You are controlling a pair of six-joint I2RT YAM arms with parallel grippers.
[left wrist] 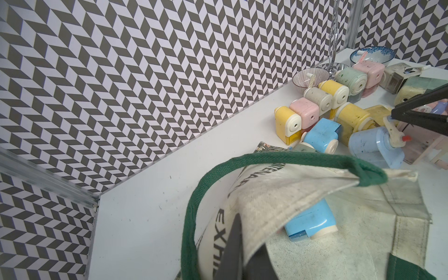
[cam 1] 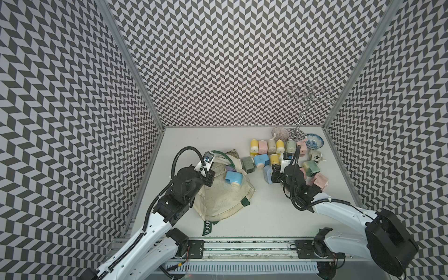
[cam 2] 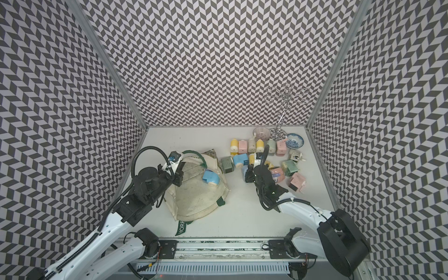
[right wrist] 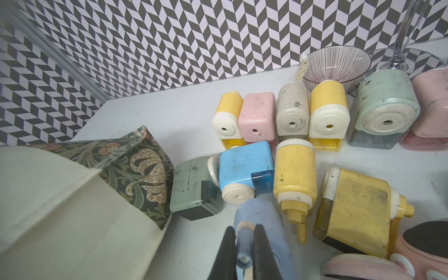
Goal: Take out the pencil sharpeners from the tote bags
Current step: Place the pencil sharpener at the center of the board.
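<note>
Right claw grips pale blue sharpener by its crank, long axis running away; left claw apparently pinches tote bag.

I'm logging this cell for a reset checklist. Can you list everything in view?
tote bag: one, cream with green straps, slumped by the left arm
blue sharpener: one, in the bag's open mouth
loose sharpeners: about sixteen, pastel yellow, pink, blue, green, beige, clustered by the right arm
bowls: two, purple-striped bowl and blue-patterned bowl, behind the cluster
wire stand: one, silver, between the bowls
table: one, white
left gripper: shut on the bag's cloth
right gripper: shut on the pale blue sharpener's crank
</note>
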